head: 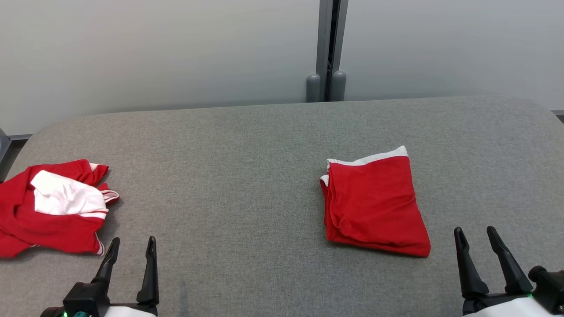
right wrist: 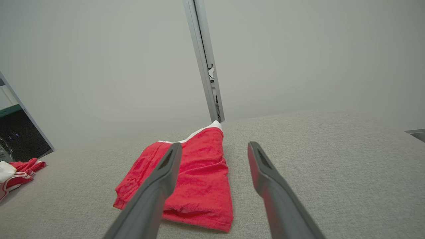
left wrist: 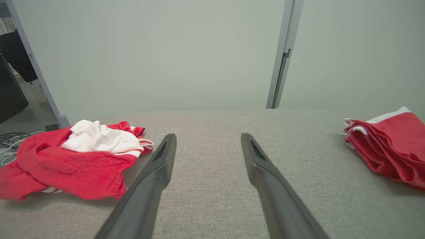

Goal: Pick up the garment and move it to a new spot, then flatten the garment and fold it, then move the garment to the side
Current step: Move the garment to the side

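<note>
A crumpled red and white garment (head: 53, 207) lies bunched at the left edge of the grey fabric table (head: 229, 167). A second red garment (head: 374, 202) with a white band lies folded into a neat rectangle right of centre. My left gripper (head: 133, 240) hovers open just right of the crumpled garment (left wrist: 73, 162), holding nothing. My right gripper (head: 474, 230) is open and empty, close to the folded garment's near right corner. In the right wrist view the folded garment (right wrist: 199, 176) lies ahead and to the left of that gripper (right wrist: 215, 144).
A pale wall with a grey vertical post (head: 328, 48) stands behind the table's far edge. Cables (left wrist: 13, 139) lie on the floor beyond the table's left end. Bare grey cloth stretches between the two garments.
</note>
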Available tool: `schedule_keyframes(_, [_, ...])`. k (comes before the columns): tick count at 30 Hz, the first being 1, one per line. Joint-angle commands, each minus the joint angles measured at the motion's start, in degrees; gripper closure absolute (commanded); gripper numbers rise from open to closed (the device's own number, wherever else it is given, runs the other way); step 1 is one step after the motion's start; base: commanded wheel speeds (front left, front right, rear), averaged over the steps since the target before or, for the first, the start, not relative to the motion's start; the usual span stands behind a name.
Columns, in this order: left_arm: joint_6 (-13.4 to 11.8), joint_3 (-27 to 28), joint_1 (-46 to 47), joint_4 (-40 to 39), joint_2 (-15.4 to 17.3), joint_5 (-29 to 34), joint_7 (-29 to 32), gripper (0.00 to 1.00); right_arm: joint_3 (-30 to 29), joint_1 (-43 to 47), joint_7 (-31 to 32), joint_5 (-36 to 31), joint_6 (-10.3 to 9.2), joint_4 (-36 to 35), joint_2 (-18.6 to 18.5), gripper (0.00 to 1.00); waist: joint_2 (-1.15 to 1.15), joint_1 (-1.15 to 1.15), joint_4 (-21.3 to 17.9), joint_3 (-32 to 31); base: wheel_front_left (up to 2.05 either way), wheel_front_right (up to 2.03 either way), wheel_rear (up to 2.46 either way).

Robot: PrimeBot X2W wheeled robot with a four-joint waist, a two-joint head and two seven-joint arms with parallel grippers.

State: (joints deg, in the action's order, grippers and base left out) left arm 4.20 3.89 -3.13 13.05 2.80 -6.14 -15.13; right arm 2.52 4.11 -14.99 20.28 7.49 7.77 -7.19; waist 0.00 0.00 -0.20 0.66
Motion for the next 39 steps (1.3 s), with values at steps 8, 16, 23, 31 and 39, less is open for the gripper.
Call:
schedule_keyframes(8, [-0.7, -0.6, -0.4, -0.5, 0.2, -0.3, 0.0, 0.00, 0.4, -0.2, -0.3, -0.2, 0.01, 0.7, -0.3, 0.00, 0.00, 0.00, 0.0, 0.0, 0.00, 0.00, 0.00])
schedule_keyframes(16, [-1.3, -2.3, 1.1, -0.7, 0.2, -1.0, 0.0, 0.00, 3.0, -6.7, -0.3, 0.6, 0.01, 4.5, -2.9, 0.00, 0.00, 0.00, 1.0, 0.8, 0.00, 0.00, 0.00])
schedule_keyframes(23, [-2.1, -4.6, 3.7, -1.0, 0.2, -2.6, 0.0, 0.00, 5.2, -15.2, 0.0, 2.5, 0.01, 13.3, -5.9, 0.00, 0.00, 0.00, 3.8, 2.9, 0.00, 0.00, 0.00])
schedule_keyframes(31, [-2.9, -7.1, 6.1, -1.0, 0.2, -4.0, 0.0, 0.00, 8.1, -22.8, 0.5, 3.4, 0.01, 23.8, -9.0, 0.00, 0.00, 0.00, 6.5, 5.9, 0.00, 0.00, 0.00])
schedule_keyframes(39, [-3.5, -8.9, 8.3, -0.8, 0.2, -4.7, 0.0, 0.00, 12.1, -29.5, 0.7, 5.2, 0.00, 35.1, -10.0, 0.00, 0.00, 0.00, 8.6, 8.6, 0.00, 0.00, 0.00])
